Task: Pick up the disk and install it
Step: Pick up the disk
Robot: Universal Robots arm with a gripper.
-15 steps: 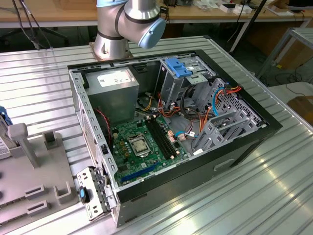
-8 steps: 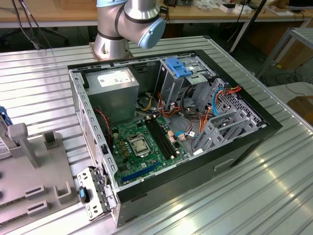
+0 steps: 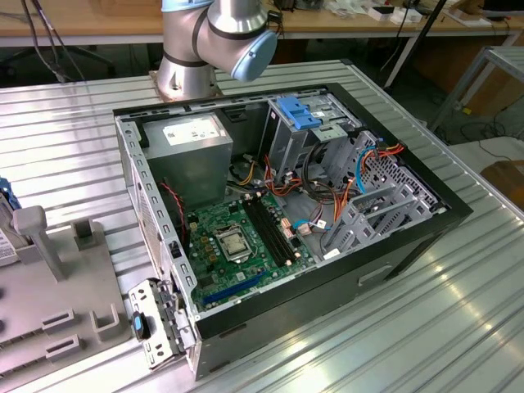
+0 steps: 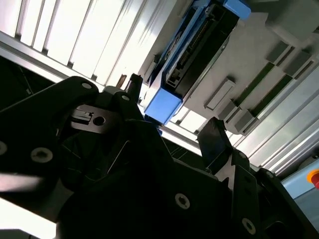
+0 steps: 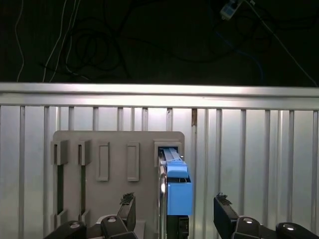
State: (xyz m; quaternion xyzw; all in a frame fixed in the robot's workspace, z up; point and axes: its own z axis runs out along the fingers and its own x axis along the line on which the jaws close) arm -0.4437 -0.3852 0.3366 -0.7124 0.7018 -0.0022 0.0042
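While the hand [image 5: 173,200] gapes open, dark disk [image 5: 178,189], bright blue frame, standing edgewise.

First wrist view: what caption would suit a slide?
Open gripper lined up with the blue-framed disk standing on edge in a grey holder.

The exterior view looks down obliquely into the black computer case [image 3: 409,250]; both wrist views closely share the blue-framed grey disk [image 4: 202,47] [image 5: 178,194] in a grey slotted holder [image 4: 251,52] [image 5: 117,140].

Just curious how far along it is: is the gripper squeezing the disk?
No, in the first wrist view the gripper has its fingers apart on either side of the disk, with gaps showing.
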